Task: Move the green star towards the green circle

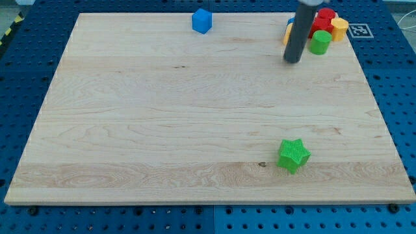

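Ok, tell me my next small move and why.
Probably bring my tip down the board to just below the green star. The tip now sits at the view's top beside the green circle, far from the star, and the star must be pushed up toward that circle.

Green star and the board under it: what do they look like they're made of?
The green star-shaped block looks like matte plastic, probably 3D-printed: fine ridged lines run across its top. The pale board looks like unvarnished wood: grain streaks and a small dark knot show. My tip is far off, beside the green circle block.
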You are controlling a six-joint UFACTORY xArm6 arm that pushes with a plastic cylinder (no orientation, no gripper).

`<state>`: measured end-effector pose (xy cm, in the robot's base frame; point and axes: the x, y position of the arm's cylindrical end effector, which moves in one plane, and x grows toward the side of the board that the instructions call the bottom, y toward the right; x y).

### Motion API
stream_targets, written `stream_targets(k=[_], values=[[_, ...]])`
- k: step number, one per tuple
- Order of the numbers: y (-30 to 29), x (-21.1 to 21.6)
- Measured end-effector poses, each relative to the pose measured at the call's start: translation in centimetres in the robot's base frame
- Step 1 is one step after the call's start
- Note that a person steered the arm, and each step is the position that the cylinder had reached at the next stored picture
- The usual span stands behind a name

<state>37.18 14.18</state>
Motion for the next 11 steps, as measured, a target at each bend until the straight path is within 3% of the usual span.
stream_targets(k=[2,3,4,7,11], values=[[-9.2,15.7],[-8.4,22.8],[-4.8,23.1],[-1.3,20.5],[-0.2,10.9]])
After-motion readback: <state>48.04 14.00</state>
